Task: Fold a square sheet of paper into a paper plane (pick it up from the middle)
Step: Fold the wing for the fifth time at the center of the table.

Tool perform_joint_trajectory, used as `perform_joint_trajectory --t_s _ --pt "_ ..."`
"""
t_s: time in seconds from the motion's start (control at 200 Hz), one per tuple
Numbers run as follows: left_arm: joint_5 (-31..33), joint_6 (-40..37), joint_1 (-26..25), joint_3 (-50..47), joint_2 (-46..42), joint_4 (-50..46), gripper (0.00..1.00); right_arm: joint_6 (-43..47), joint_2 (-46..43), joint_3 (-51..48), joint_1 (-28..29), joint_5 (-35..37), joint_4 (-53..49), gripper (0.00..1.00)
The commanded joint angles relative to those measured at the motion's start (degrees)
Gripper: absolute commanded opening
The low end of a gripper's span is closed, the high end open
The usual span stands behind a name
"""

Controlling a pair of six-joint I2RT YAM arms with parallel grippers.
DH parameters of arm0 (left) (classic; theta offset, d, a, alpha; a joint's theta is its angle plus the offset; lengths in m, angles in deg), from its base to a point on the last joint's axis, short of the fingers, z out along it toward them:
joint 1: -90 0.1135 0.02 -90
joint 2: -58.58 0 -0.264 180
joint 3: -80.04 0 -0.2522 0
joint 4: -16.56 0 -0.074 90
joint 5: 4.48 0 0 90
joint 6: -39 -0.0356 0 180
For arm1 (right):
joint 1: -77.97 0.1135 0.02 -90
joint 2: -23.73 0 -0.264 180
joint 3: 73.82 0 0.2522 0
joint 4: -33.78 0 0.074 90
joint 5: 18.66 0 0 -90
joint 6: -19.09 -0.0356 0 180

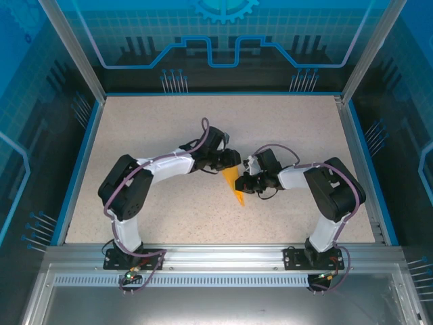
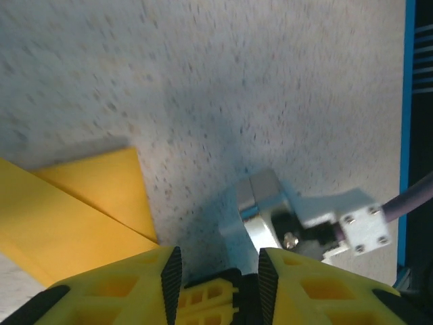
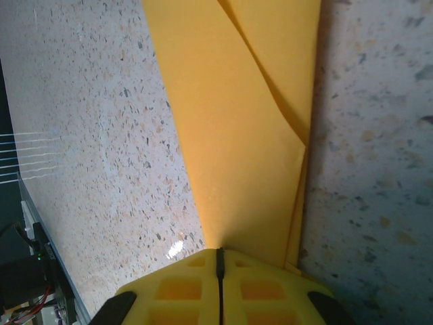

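At left, the left gripper (image 1: 232, 158) hangs low over the middle of the tabletop (image 1: 169, 128), its jaws parted with nothing between them. The half-folded paper plane (image 1: 234, 184) lies just on its near side, a narrow orange-yellow wedge set between the two arms. Its long axis runs from beside the left gripper toward the near edge, with the pointed end nearest that edge. From the left wrist camera, the paper sits off to the left of the fingers, not in line with their gap. At right, the right gripper (image 1: 247, 181) is pinched closed on the plane's right edge, and the layered paper runs straight in under its fingertips. The right arm has the paper in hand. To take hold, the left gripper would likely have to shift sideways over the fold.
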Motion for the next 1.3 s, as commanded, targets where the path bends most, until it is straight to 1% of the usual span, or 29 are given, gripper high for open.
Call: perform_joint_trajectory --t_s 0.0,0.215,0.37,0.51,0.695,0.925,1.045,1.125,1.295 --pt "-1.43 3.97 -0.31 -2.27 3.97 1.10 0.37 0.05 2.37 -1.67 1.27 4.04 -5.17 0.06" --pt "0.70 5.28 -0.22 -5.25 6.59 3.49 0.35 -0.48 2.12 -1.99 1.27 3.65 -4.12 0.06" --pt "5.06 5.13 1.20 -6.50 7.88 2.27 0.32 -0.56 1.63 -2.03 1.27 3.25 -4.15 0.06" --pt "2.75 6.35 3.94 -10.40 7.90 7.44 0.32 -0.13 0.70 -1.67 1.60 3.05 -4.90 0.07" --pt "0.52 4.26 4.46 -8.36 9.71 6.19 0.32 0.80 -0.33 -1.09 2.40 1.76 -5.76 0.08" --pt "-1.44 4.45 4.39 -9.12 10.44 7.33 0.31 1.70 -5.55 2.53 5.11 0.02 -7.67 0.10" --pt "-1.65 4.30 4.27 -9.15 10.44 7.25 0.31 2.09 -4.93 4.31 6.84 1.47 -9.31 0.10" --pt "-1.79 4.30 4.31 -9.03 10.26 7.28 0.31 1.94 -3.71 4.10 6.64 3.43 -9.85 0.10" --pt "-1.52 3.83 4.33 -8.77 10.09 6.45 0.31 2.97 -2.13 3.00 6.01 5.01 -11.74 0.10"
